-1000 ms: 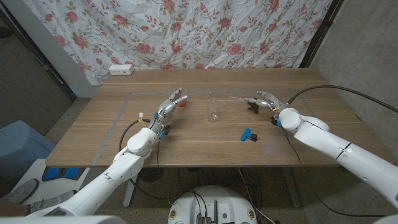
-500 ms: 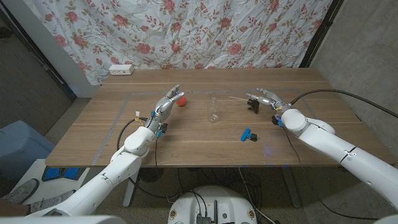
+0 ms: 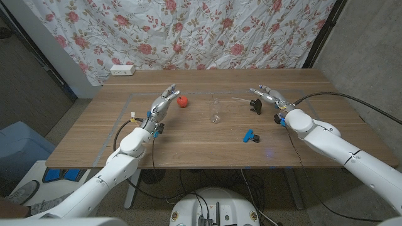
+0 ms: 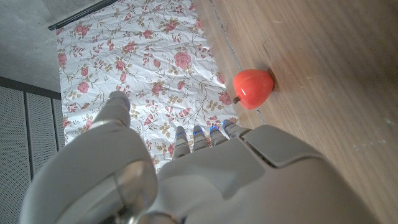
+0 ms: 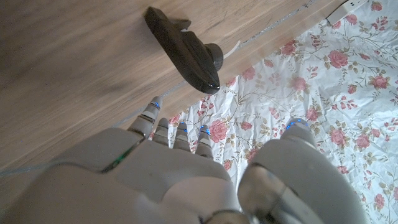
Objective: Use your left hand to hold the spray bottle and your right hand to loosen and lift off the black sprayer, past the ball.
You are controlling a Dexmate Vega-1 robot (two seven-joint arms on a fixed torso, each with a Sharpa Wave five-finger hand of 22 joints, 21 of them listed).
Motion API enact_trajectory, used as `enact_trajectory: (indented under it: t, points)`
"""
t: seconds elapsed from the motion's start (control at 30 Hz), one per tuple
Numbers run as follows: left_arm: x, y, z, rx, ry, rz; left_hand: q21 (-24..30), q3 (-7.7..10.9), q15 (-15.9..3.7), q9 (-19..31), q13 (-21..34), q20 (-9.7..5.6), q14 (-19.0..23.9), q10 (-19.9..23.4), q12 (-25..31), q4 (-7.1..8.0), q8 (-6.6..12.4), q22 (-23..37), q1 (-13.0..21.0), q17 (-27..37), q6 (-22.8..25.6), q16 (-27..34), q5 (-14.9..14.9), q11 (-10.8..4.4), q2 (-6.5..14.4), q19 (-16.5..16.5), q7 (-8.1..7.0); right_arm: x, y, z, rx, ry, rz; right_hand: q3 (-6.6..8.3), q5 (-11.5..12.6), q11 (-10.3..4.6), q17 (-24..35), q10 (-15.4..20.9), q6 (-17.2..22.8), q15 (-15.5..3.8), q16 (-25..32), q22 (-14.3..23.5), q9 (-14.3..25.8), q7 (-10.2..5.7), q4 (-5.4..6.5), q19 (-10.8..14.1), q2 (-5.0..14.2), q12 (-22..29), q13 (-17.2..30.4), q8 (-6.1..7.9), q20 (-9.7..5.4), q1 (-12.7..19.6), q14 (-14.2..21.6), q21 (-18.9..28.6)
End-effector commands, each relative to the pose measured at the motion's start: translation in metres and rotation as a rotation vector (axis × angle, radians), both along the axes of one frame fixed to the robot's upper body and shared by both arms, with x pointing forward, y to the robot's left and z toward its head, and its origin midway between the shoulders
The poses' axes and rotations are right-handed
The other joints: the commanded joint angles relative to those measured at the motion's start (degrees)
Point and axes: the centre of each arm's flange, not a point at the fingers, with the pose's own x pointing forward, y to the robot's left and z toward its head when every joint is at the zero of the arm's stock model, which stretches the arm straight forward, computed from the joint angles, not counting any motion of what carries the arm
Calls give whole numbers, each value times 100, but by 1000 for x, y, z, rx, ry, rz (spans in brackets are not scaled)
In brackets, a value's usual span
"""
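On the robot's left, the left hand (image 3: 164, 100) is raised over the wooden table (image 3: 94, 125), fingers apart and holding nothing; the small red-orange ball (image 3: 183, 101) lies on the board just beside its fingertips, apart from them, toward the table's middle. The left wrist view confirms a gap between the fingers (image 4: 199, 134) and the ball (image 4: 253, 88). Further right, near the table's centre, the clear plastic spray bottle (image 3: 215, 109) stands upright with its neck bare — its long axis is vertical, and it lies well to the right of the left hand, beyond the ball. Right of the bottle, the black plastic sprayer head (image 3: 255, 105) lies on the table with its thin dip tube running back toward the bottle, already off the neck. The right hand (image 3: 271, 97) sits just beside the sprayer, fingers spread and empty; in the right wrist view the sprayer (image 5: 184, 48) lies apart from the fingertips (image 5: 155, 106). Judgement: the right hand is the nearer to the sprayer — the left must pass the ball to reach the bottle. A small blue clip (image 3: 251, 135) lies nearer the front edge.
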Motion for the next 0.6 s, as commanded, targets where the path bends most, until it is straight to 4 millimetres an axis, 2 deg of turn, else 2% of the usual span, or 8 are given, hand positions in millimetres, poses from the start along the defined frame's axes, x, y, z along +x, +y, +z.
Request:
enact_trajectory:
  t: [0.03, 0.33, 0.6]
  points:
    - [12, 14, 7, -23, -8, -9, 18, 22, 12, 10, 6, -25, 31, 56, 2, 48, 5, 5, -73, 15, 31, 46, 4, -15, 19, 39, -4, 8, -11, 2, 126, -41, 70, 0, 25, -54, -22, 77, 54, -106, 41, 13, 8, -10, 43, 47, 50, 44, -14, 20, -79, -32, 56, 20]
    - [24, 20, 4, -36, -14, -16, 5, 15, 33, 9, 6, -49, 55, 81, 1, 77, 9, 6, -159, 12, 65, 42, 11, -7, 86, 29, -3, 17, -7, 1, 216, -78, 110, -36, -25, -105, -106, 264, 164, -256, 99, 8, 2, -40, 65, 175, 73, 75, -35, 42, -253, -131, 288, 47]
    - [33, 22, 2, -83, -7, -14, 6, -5, 15, 8, 5, -36, 93, 92, -8, 165, 13, 8, -346, 28, 117, 50, 21, -2, 195, 53, -1, 22, -4, -3, 312, -95, 147, -79, -74, -131, -147, 340, 189, -343, 158, 7, -1, -30, 145, 190, 121, 70, -46, 35, -266, -302, 489, 35]
